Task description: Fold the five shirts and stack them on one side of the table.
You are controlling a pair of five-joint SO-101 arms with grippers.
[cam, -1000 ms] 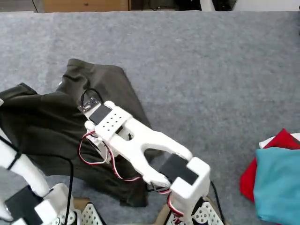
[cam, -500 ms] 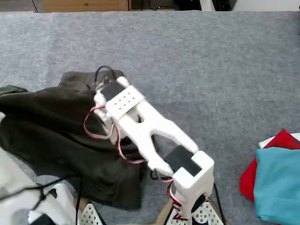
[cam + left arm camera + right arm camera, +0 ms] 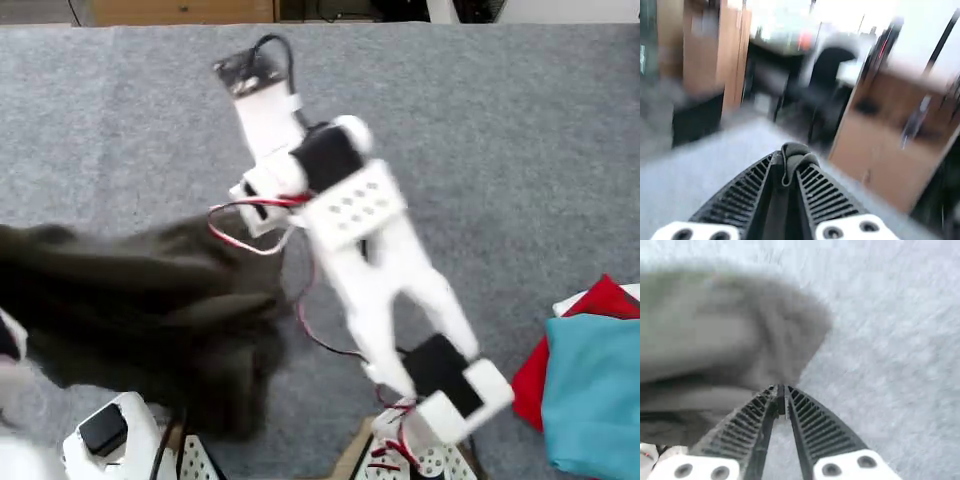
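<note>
Two robot grippers each pinch the dark shirt point(image 3: 140, 300) over the left half of a grey table point(image 3: 480, 150).

The right arm point(image 3: 390, 280) stretches from the near edge toward the middle of the table. On its wrist camera, the right gripper point(image 3: 780, 392) has its ribbed fingers pressed together on an edge of the shirt, and the cloth spreads away from the tips in a blurred mass. The left gripper point(image 3: 786, 167) points out toward the room, its fingers clamped on a small bunched fold of the same fabric that pokes up between the tips. From above, the shirt runs from the table's left edge to the right arm's wrist. Well apart, at the table's right edge, sits a folded teal shirt point(image 3: 595, 390) on top of a red shirt point(image 3: 535, 385).
</note>
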